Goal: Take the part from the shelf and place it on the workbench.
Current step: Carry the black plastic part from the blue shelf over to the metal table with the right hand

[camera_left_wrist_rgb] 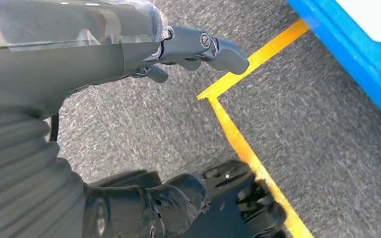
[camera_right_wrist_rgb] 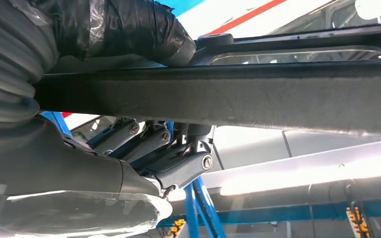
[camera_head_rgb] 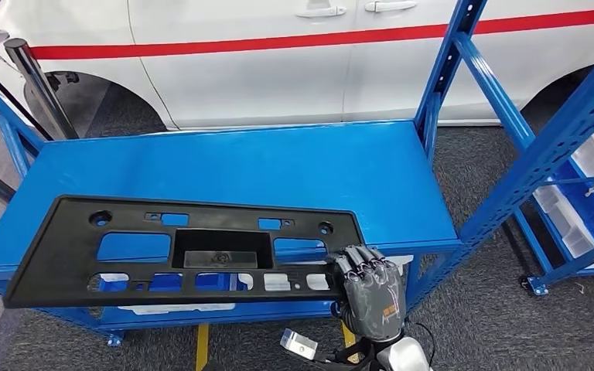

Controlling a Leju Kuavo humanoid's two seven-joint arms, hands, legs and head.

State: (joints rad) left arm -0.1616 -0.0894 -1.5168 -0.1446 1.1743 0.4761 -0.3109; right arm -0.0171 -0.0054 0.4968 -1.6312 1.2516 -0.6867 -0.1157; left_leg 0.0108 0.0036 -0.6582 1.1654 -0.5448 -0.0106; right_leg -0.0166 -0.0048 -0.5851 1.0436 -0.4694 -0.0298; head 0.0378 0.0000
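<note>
right fingers [camera_head_rgb: 362,263]: curled over the near right edge of the part, dark knuckles lying on its top face; in the right wrist view the fingers [camera_right_wrist_rgb: 146,144] press one face of the edge and the thick thumb [camera_right_wrist_rgb: 129,29] presses the opposite face, so the edge is clamped between them.
right hand [camera_head_rgb: 369,290]: grasping the part at its right end, coming up from below the front edge of the shelf.
left fingers [camera_left_wrist_rgb: 198,47]: bent loosely inward, nothing between them, not touching anything.
left hand [camera_left_wrist_rgb: 129,49]: hanging over the grey carpet floor, beside a yellow floor line [camera_left_wrist_rgb: 238,139].
part [camera_head_rgb: 193,249]: long flat black plastic panel with a deep rectangular recess in the middle, several cut-out windows and small round holes; long axis runs left to right across the head view, the left end a little nearer and lower than the right; broad face up.
where the part is: held in the air by the right hand, over the near edge of the blue shelf [camera_head_rgb: 278,166], the near long side overhanging the front.
behind the shelf: white vehicle [camera_head_rgb: 278,69] with a red stripe.
right of the shelf: blue upright [camera_head_rgb: 541,162] and another blue rack with white bins [camera_head_rgb: 588,201].
</note>
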